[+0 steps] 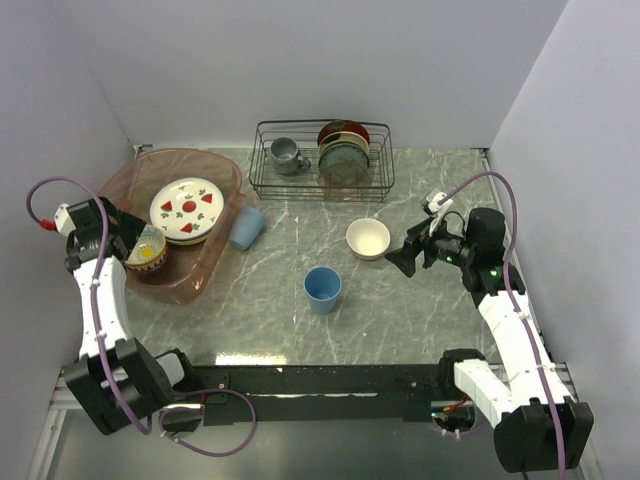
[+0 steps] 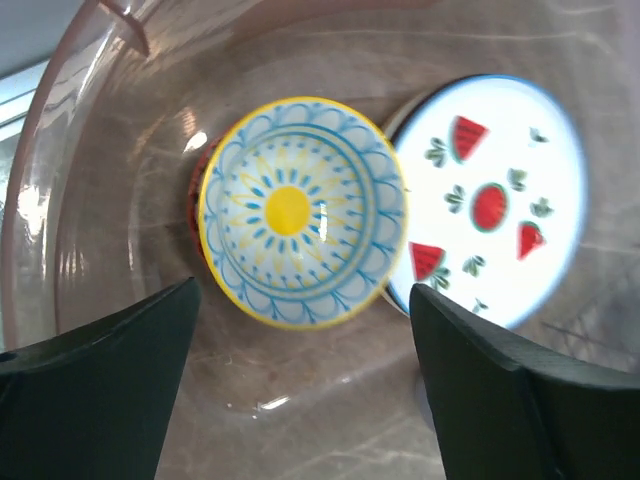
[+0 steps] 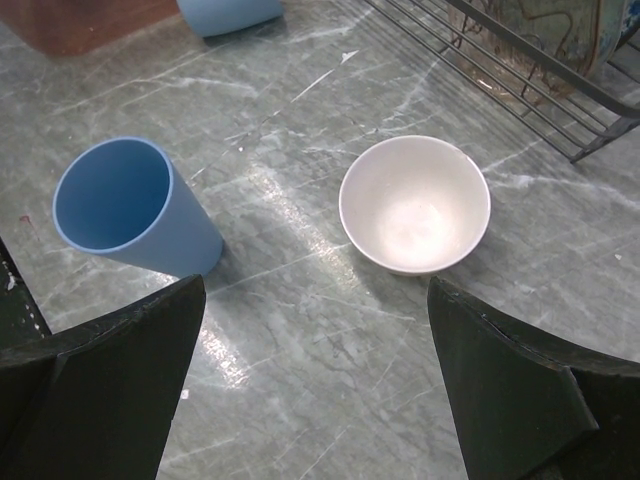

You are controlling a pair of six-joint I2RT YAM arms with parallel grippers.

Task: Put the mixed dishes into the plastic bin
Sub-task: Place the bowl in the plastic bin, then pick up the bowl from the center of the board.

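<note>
The pinkish plastic bin (image 1: 128, 186) stands at the far left. In it lie a white plate with red marks (image 1: 186, 210) and a bowl with a yellow rim and a blue-and-yellow inside (image 1: 148, 250). My left gripper (image 1: 130, 238) hangs open and empty over the bowl (image 2: 300, 210), with the plate (image 2: 490, 200) beside it. A dark red edge (image 2: 196, 190) shows under the bowl. A cream bowl (image 1: 368, 238) and an upright light-blue cup (image 1: 323, 289) stand mid-table. My right gripper (image 1: 405, 258) is open and empty, just right of the bowl (image 3: 415, 205).
A second light-blue cup (image 1: 247, 227) lies on its side against the bin's right wall. A black wire rack (image 1: 320, 180) with a grey mug (image 1: 287, 154) and upright dark plates (image 1: 344, 152) stands at the back. White walls close in on both sides.
</note>
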